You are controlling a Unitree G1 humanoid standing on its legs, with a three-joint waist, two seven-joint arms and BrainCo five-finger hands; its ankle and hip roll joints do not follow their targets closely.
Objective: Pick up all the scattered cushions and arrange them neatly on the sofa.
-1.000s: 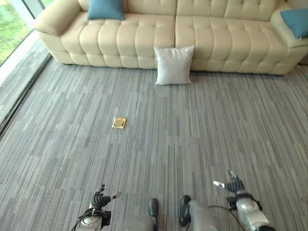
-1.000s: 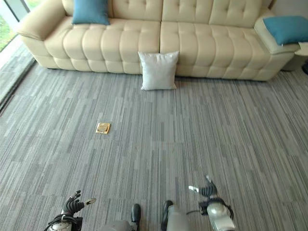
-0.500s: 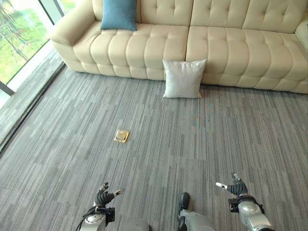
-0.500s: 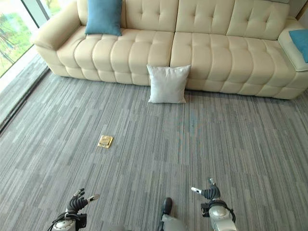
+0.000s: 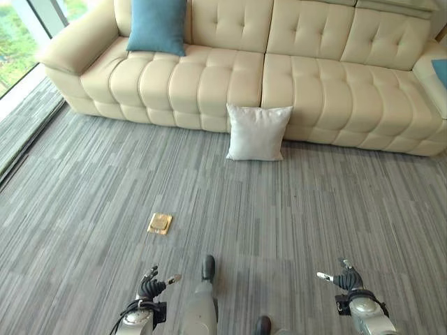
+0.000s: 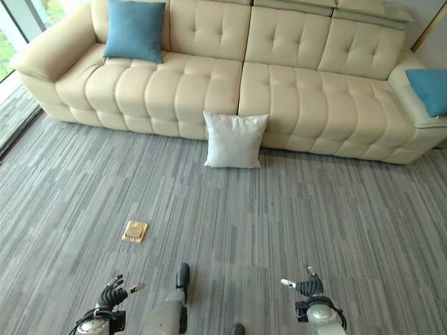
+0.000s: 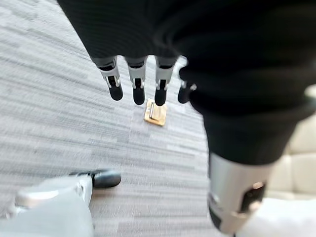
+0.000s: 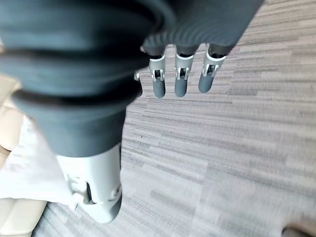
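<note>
A white cushion [image 5: 257, 132] stands on the grey carpet, leaning against the front of the cream sofa [image 5: 314, 84] near its middle. A blue cushion [image 5: 156, 25] rests upright on the sofa's left seat. Another blue cushion [image 6: 428, 89] lies on the sofa's right armrest. My left hand [image 5: 149, 287] hangs low at the bottom left, fingers relaxed and holding nothing. My right hand [image 5: 345, 280] hangs at the bottom right, also open and holding nothing. Both hands are far from the cushions. In the left wrist view the fingers [image 7: 136, 89] point down at the carpet.
A small brass floor plate [image 5: 160, 223] is set in the carpet left of centre, also seen as the plate [image 7: 155, 112]. A glass wall with a floor track [image 5: 21, 150] runs along the left side. Open carpet lies between me and the sofa.
The camera has moved: the sofa and white cushion sit lower and larger in view, and the sofa's right armrest shows again. Both hands stay low and open.
</note>
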